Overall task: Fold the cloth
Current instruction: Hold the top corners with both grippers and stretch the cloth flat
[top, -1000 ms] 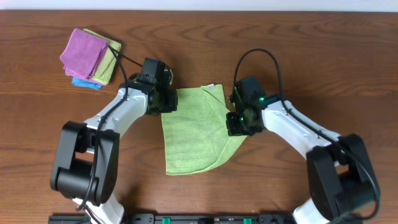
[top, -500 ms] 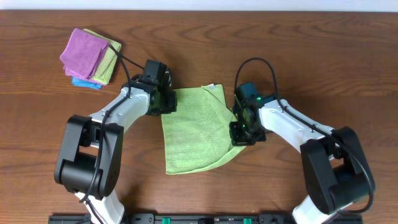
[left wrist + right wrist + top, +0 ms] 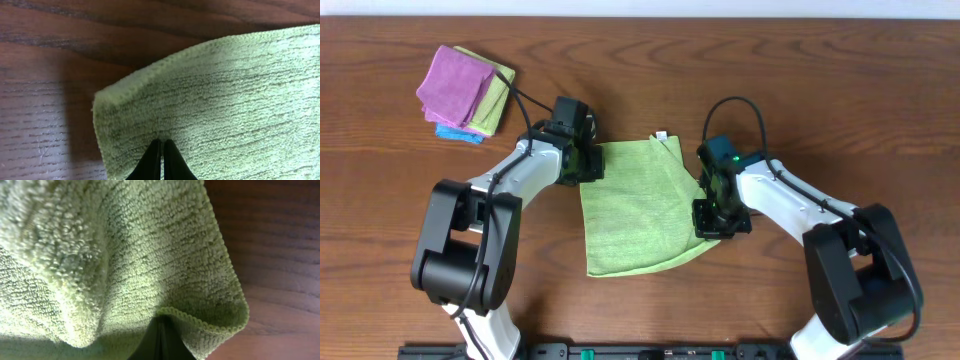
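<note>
Overhead cloth spot: green cloth (image 3: 635,215) flat on desk (image 3: 820,90), frame centre
left tool (image 3: 159,150): closed, pinching cloth's upper-left corner
right tool (image 3: 161,330): closed, pinching cloth's bunched right edge
upper left of frame: stacked cloths (image 3: 465,92), well apart

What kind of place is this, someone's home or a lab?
Probably a robot lab bench, not a home: a wooden table, a robot's left hand and right hand each pinching a green cloth, and a stack of folded cloths near the far-left corner.
</note>
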Action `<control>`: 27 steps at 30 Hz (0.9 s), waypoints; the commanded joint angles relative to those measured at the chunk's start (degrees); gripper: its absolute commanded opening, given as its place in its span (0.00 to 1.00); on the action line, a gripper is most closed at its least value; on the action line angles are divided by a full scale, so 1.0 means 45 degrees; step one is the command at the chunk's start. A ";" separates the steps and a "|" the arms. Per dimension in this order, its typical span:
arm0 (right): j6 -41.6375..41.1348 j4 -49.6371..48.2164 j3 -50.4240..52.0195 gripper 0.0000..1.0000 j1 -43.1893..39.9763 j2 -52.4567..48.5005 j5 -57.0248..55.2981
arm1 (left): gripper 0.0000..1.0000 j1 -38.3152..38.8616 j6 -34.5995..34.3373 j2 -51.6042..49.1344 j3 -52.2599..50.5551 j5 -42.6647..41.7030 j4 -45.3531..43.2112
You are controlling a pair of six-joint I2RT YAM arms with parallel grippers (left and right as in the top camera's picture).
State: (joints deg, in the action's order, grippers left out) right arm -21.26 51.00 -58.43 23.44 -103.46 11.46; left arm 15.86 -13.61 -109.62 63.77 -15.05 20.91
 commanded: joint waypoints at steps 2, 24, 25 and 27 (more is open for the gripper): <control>-0.0466 -0.0092 0.0019 0.02 0.0121 -0.0078 -0.0214 | 0.06 0.0107 -0.0185 -0.0811 -0.0117 0.0097 -0.0068; -0.4362 0.0607 0.2356 0.02 0.1447 -0.0097 -0.0369 | 0.06 -0.0068 -0.0228 -0.0996 -0.0112 0.2463 0.0525; -0.4566 0.0617 0.2375 0.02 0.1409 -0.0097 -0.0529 | 0.06 -0.0136 -0.0228 -0.0996 -0.0112 0.2453 0.0627; -0.4711 0.0651 0.2375 0.02 0.1345 -0.0097 -0.0646 | 0.06 -0.0228 -0.0228 -0.0996 -0.0112 0.2453 0.0748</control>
State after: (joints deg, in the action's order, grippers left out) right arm -38.65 53.65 -51.66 29.58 -100.75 12.67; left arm 16.47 -14.00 -110.17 64.88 -9.87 22.15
